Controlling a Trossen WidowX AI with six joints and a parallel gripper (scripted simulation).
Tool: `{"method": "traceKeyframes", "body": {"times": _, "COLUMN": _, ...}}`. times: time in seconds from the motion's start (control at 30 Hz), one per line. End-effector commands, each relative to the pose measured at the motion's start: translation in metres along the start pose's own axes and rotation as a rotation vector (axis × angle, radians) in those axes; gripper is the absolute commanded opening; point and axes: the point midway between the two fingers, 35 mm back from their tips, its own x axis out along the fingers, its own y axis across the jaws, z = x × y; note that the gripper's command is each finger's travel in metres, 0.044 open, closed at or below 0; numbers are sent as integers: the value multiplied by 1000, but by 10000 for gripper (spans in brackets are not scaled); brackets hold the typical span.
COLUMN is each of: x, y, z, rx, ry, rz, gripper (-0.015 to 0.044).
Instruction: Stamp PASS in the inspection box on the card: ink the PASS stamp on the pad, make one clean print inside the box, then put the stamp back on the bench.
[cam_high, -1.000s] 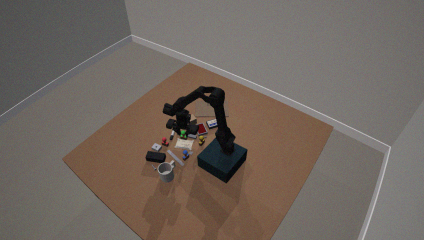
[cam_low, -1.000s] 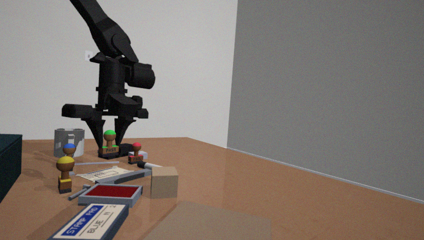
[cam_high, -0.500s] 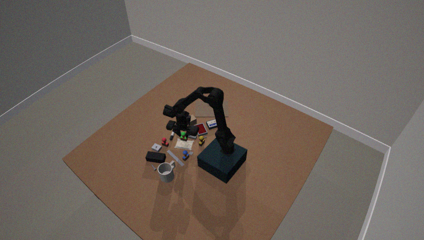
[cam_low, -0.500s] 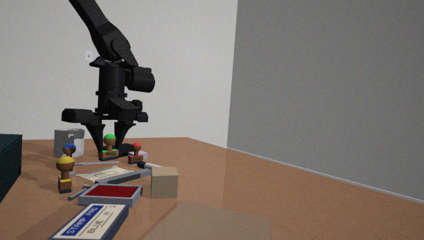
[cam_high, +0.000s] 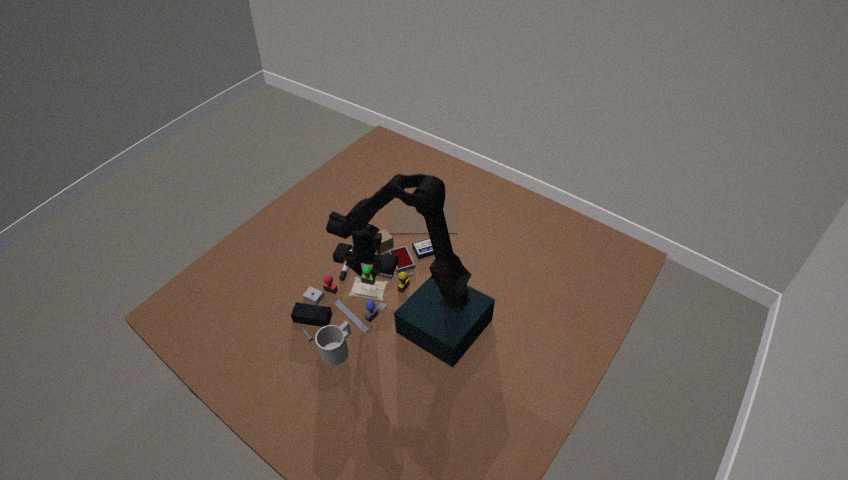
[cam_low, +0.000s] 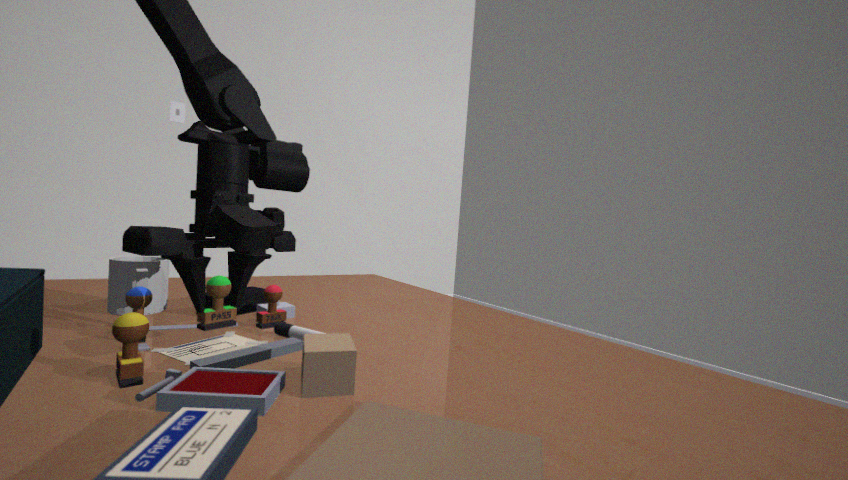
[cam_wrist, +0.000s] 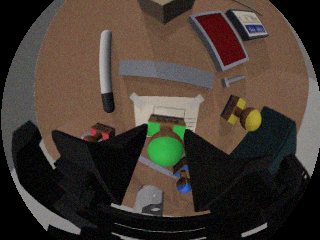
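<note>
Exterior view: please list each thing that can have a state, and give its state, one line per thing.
Tool: shut on the green PASS stamp.
Green PASS stamp: upright, held between the fingers.
Yellow stamp: upright, free.
Red stamp: upright, free.
Blue stamp: upright, free.
Red ink pad: uncovered.
Blue stamp pad tin: closed.
Card: lying flat.

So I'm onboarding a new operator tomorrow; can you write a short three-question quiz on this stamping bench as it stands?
1. True or false: the tool is shut on the green-topped PASS stamp.
2. What colour is the open ink pad beside the cardboard box? A) blue B) red C) black
3. Fill in: the closed tin nearest the exterior camera reads STAMP PAD and ____.

Key: 1 true; 2 B; 3 BLUE.
</note>
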Motion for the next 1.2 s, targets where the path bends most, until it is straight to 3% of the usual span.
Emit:
{"method": "traceKeyframes", "body": {"times": 0.0, "x": 5, "y": -1, "z": 0, "rx": -5, "ry": -5, "rz": -6, "gripper": 0}}
{"method": "traceKeyframes", "body": {"times": 1.17, "x": 25, "y": -4, "z": 0, "rx": -20, "ry": -7, "rz": -7, "gripper": 0}}
